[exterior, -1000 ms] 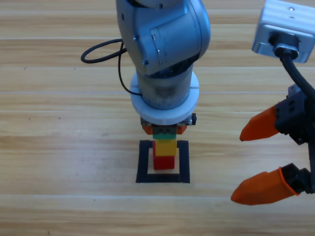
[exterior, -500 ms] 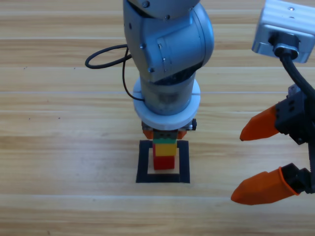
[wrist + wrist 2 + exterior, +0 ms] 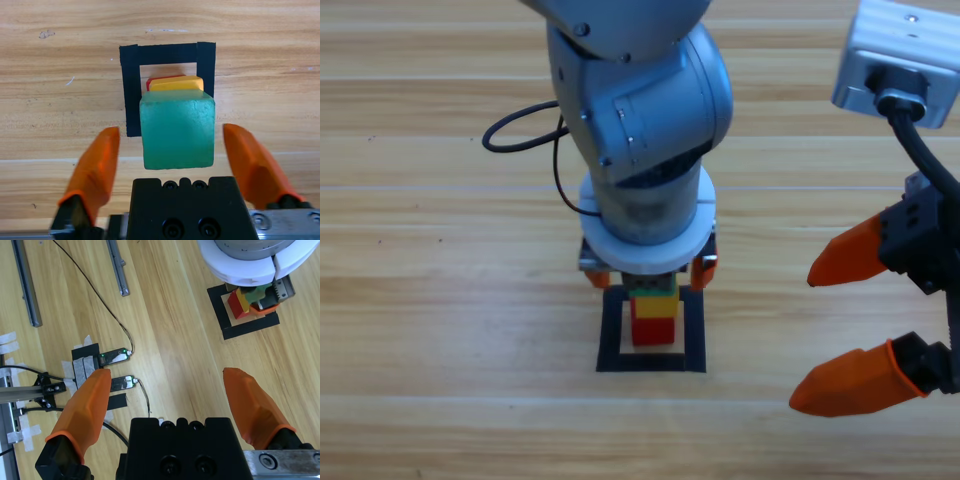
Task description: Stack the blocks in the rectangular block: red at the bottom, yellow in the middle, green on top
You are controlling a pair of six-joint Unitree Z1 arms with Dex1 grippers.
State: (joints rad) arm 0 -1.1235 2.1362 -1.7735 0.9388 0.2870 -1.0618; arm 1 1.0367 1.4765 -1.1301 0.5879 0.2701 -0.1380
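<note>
The green cube (image 3: 177,130) sits on the yellow cube (image 3: 177,84), which sits on the red cube (image 3: 152,81), all inside the black tape square (image 3: 131,90). In the high view the stack shows green (image 3: 653,291) over yellow (image 3: 655,306) over red (image 3: 655,330) within the tape outline (image 3: 611,335). My left gripper (image 3: 170,131) hangs over the stack, open, one jaw on each side of the green cube with a gap showing at both. The left arm hides most of the green cube from above. My right gripper (image 3: 807,340) waits open at the right edge.
A black cable (image 3: 520,110) attached to the left arm loops out at its side. The right wrist view shows metal rails (image 3: 117,267) and taped-down electronics (image 3: 100,360) with wires off to its left, far from the tape square (image 3: 247,326).
The left gripper's jaws have spread apart and let go of the green cube, which stays on the yellow one. The left wrist shifted slightly. The right arm has not moved.
</note>
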